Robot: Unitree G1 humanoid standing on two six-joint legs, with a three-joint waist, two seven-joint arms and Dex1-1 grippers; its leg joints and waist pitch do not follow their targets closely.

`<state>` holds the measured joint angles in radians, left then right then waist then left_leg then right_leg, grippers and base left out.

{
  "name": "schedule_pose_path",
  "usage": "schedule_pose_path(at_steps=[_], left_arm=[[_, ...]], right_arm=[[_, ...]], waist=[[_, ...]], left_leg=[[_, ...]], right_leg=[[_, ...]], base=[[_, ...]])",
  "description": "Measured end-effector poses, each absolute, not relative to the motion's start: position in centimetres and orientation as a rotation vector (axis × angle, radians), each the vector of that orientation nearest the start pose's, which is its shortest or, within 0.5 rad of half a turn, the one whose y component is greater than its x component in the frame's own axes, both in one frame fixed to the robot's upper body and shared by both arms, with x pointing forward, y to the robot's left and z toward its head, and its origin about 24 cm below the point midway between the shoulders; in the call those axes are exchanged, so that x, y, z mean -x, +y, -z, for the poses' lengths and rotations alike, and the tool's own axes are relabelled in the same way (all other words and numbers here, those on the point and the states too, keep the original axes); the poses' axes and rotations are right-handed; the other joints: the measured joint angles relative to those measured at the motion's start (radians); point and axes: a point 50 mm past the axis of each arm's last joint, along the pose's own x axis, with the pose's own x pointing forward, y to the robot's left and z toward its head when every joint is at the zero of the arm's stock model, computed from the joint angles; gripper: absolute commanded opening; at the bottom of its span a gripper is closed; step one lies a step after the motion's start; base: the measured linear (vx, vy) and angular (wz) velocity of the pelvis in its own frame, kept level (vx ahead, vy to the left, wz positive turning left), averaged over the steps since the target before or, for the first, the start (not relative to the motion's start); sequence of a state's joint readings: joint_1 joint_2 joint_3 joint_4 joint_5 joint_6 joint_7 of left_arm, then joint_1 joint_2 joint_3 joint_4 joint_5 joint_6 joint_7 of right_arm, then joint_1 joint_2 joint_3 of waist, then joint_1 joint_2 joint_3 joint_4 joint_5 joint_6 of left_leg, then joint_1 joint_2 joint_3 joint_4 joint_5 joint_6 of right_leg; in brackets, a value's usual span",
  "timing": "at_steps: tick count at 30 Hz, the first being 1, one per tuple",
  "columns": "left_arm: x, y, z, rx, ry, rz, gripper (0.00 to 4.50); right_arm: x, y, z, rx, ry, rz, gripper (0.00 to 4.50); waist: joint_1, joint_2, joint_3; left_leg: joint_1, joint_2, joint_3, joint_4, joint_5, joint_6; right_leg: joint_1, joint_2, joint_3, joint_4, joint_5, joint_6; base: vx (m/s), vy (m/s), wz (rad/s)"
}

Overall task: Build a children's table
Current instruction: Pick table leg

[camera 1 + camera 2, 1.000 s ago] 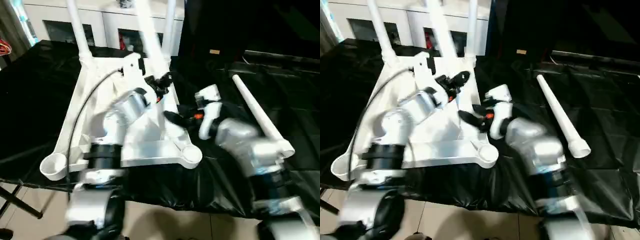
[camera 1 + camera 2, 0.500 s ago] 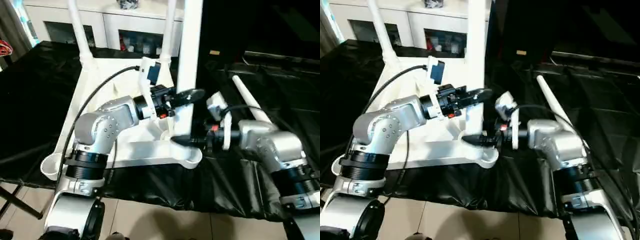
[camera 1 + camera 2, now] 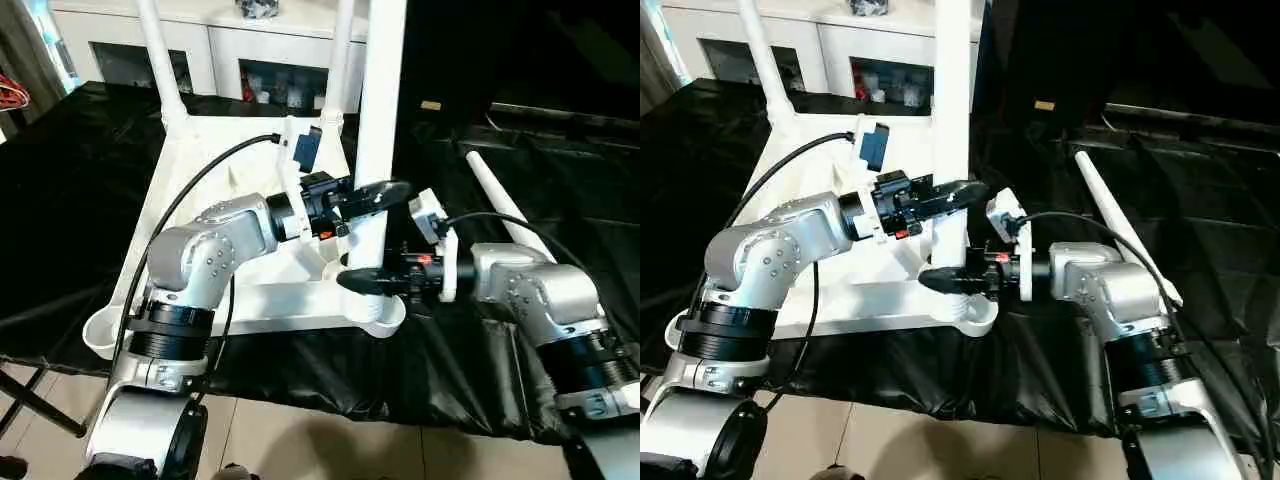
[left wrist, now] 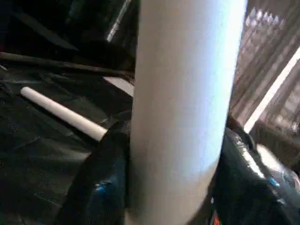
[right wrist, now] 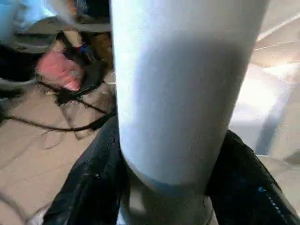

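Note:
The white tabletop point(image 3: 290, 298) lies upside down on the black cloth, ribs up. Two white legs point(image 3: 155, 50) point(image 3: 343, 50) stand in its far corner sockets. A third leg point(image 3: 385, 80) is held upright just above the near right socket point(image 3: 378, 318). My left gripper point(image 3: 375, 193) is shut on this leg at mid height. My right gripper point(image 3: 365, 280) is shut on it just above the socket. Both wrist views show the leg point(image 4: 183, 93) point(image 5: 187, 84) between black fingers point(image 4: 101, 178) point(image 5: 89, 187). The fourth leg point(image 3: 500, 205) lies loose on the cloth to the right. The near left socket point(image 3: 105, 335) holds nothing.
A white cabinet with glass doors point(image 3: 120, 50) stands behind the table. The black cloth point(image 3: 60, 200) hangs over the front edge, with tiled floor below. A black stand leg point(image 3: 30, 395) shows at lower left. My left arm's cable point(image 3: 190, 195) arcs over the tabletop.
The third leg has swung from tilted over the tabletop to upright at the near right socket. Both grippers have closed on it, the right one low near its base.

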<state>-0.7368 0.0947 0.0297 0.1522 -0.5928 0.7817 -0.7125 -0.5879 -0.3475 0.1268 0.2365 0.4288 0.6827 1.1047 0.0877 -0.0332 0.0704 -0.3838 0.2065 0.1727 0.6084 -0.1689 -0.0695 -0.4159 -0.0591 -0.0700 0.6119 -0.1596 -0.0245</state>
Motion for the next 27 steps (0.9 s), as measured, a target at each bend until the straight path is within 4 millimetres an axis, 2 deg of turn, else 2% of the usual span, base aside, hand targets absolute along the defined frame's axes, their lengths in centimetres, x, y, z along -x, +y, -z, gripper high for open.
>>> schedule_pose_path(at_steps=[2, 7, 9, 13, 23, 25, 27], left_arm=[[-33.1, 5.9, -17.5, 0.415, 0.121, 1.089, 3.00], [-34.4, 5.3, -17.4, 0.436, 0.145, 0.848, 3.13], [-35.0, 5.4, -17.2, 0.437, 0.148, 0.735, 3.13], [-35.6, 5.9, -17.2, 0.419, 0.131, 0.576, 2.73], [-35.5, 5.5, -17.4, 0.404, 0.108, 0.562, 2.04], [-35.4, 5.4, -17.4, 0.396, 0.102, 0.579, 1.93], [-35.2, 5.3, -17.4, 0.376, 0.097, 0.629, 1.89]], right_arm=[[-31.3, -10.9, -10.9, -0.187, 0.356, -1.252, 1.97], [-32.0, -10.3, -10.7, -0.186, 0.332, -1.089, 1.96], [-32.2, -9.9, -10.5, -0.189, 0.327, -1.041, 1.96], [-32.4, -9.2, -10.3, -0.188, 0.325, -0.975, 1.95], [-32.3, -9.2, -10.4, -0.174, 0.314, -0.945, 1.94], [-32.2, -9.4, -10.4, -0.176, 0.315, -0.951, 2.64], [-32.1, -9.8, -10.5, -0.183, 0.324, -0.986, 2.70]], waist=[[0.000, 0.000, 0.000], [0.001, -0.001, 0.000], [0.000, -0.001, 0.000], [-0.001, -0.001, 0.000], [0.001, -0.001, 0.000], [0.001, -0.001, 0.000], [0.001, -0.001, 0.000]], left_leg=[[0.000, 0.000, 0.000, 0.000, 0.000, 0.000], [0.000, 0.000, 0.000, 0.000, 0.000, 0.000], [-0.001, 0.000, 0.000, 0.000, 0.000, 0.000], [-0.001, 0.000, 0.000, -0.001, 0.000, 0.000], [-0.001, 0.000, 0.000, -0.001, 0.000, 0.000], [-0.001, 0.000, 0.000, -0.001, 0.000, 0.000], [-0.001, 0.000, 0.000, -0.001, 0.000, 0.000]], right_leg=[[0.000, 0.000, 0.000, 0.000, 0.000, 0.000], [0.000, 0.000, 0.000, 0.000, 0.000, 0.000], [0.000, 0.000, 0.000, 0.000, 0.000, 0.001], [-0.001, 0.000, 0.000, 0.000, 0.000, 0.001], [-0.001, 0.000, 0.000, -0.001, -0.001, 0.002], [-0.001, 0.000, 0.000, -0.001, -0.001, 0.002], [-0.001, 0.000, 0.000, -0.001, -0.001, 0.002]], base=[[0.000, 0.000, 0.00], [0.000, 0.000, 0.00], [0.000, 0.000, 0.00], [0.000, 0.000, 0.00], [0.000, 0.000, 0.00], [0.000, 0.000, 0.00], [0.000, 0.000, 0.00]])
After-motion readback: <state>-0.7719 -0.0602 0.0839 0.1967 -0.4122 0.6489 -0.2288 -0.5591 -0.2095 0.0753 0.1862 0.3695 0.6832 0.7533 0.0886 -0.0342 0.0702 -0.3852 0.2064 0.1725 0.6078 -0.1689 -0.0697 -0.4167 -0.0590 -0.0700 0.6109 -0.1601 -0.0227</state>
